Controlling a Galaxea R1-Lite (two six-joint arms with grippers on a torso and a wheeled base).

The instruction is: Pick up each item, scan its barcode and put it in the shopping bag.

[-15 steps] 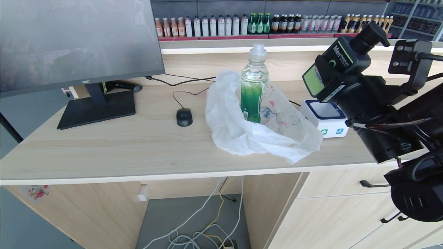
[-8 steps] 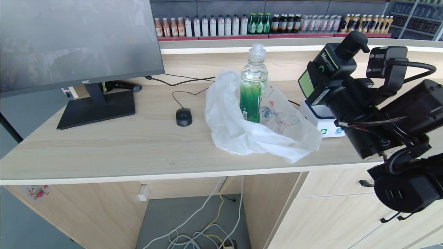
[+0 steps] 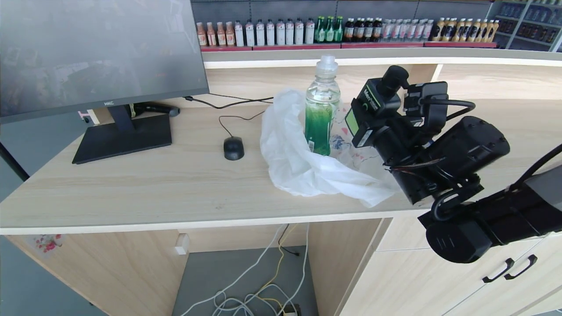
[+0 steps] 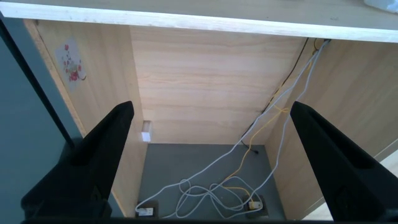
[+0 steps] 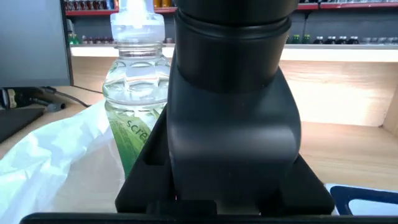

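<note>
**Wooden counter carrying desk gear and a bag**

The light wooden counter (image 3: 131, 188) is bearing a monitor (image 3: 101, 48), whose black stand (image 3: 123, 138) is sitting at the left rear. A dark handheld device (image 3: 156, 108) is lying behind the stand. A black mouse (image 3: 233, 148) is resting near the middle, its cable (image 3: 226, 123) trailing rearward. Right of the mouse, a white shopping bag (image 3: 298, 166) is slumping open on the top.
</note>
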